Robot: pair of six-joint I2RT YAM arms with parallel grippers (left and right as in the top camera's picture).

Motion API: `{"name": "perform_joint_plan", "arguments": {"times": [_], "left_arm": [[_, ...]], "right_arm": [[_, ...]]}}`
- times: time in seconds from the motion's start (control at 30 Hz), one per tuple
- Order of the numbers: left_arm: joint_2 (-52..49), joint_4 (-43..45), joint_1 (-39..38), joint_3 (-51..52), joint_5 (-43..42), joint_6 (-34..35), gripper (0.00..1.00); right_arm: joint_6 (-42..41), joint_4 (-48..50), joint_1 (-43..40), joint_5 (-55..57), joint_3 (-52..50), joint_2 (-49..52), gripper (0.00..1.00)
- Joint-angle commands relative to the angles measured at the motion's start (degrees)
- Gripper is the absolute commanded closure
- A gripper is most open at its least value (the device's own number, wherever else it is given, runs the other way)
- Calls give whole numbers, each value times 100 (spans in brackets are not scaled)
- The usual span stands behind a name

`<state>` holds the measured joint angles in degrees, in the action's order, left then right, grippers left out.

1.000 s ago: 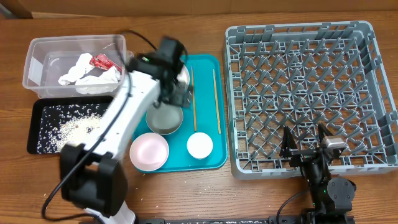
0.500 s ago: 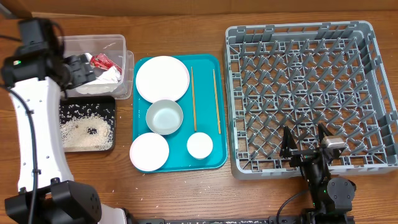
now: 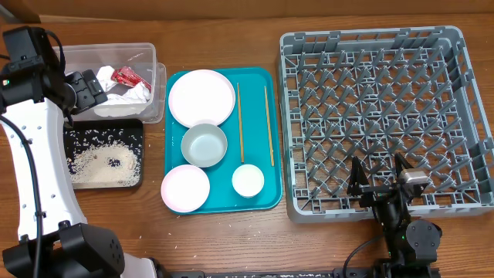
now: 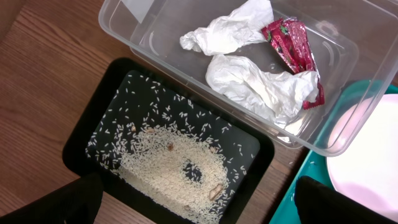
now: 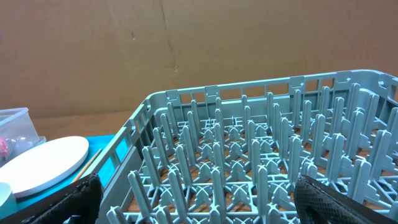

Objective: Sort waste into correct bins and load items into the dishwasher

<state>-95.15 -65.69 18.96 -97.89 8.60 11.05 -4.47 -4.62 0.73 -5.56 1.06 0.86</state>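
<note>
While the left end effector [image 3: 83, 88] hung spread and empty above one end of the tub [image 3: 150, 62], its dark fingers [image 4: 53, 200] showed at the lower corners of the wrist view. Inside the tub lay crumpled napkins [image 4: 261, 87] and a red wrapper [image 4: 291, 45]. Just beside it, the black tray [image 4: 79, 140] held rice [image 4: 168, 171]. Next to both, the teal tray [image 3: 266, 197] carried a white plate [image 3: 201, 97], a bowl [image 3: 204, 144], a pink plate [image 3: 185, 188], a cup [image 3: 248, 180] and two chopsticks [image 3: 240, 123] lying parallel and apart. Across the worktop [image 3: 309, 239], the right end effector [image 3: 378, 184], likewise spread and empty, sat low at the near edge of the rack [image 3: 463, 116].
</note>
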Motion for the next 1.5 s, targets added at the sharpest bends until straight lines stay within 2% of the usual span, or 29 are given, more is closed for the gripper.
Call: {"name": "perform_joint_plan", "arguments": {"times": [0.0,0.6,0.73,0.87,1.0,1.1,1.13,1.37,1.47], "left_arm": [[-31,-11,15,-57,-20,118,0],[-31,-11,15,-57,-26,118,0],[-31,-11,0,-57,-28,118,0],[-31,-11,0,-57,-28,118,0],[-31,-9,0,-57,-28,118,0],[-31,-9,0,-57,-28,118,0],[-31,-11,-2,-57,-28,118,0],[-31,-9,0,-57,-28,118,0],[-31,-11,0,-57,-28,118,0]], "right_arm": [[-20,26,-37,9,-59,-42,0],[-20,48,-37,28,-59,-42,0],[-20,485,-37,-831,-55,-42,0],[-20,361,-37,-1005,219,-4,0],[-11,101,-37,-1078,1021,396,0],[26,-245,-37,-1176,1989,1200,0],[26,-483,-37,-1226,2544,1735,0],[26,-1266,-37,-1834,4417,3720,0],[26,-2304,48,-2118,5766,5003,0]]}}
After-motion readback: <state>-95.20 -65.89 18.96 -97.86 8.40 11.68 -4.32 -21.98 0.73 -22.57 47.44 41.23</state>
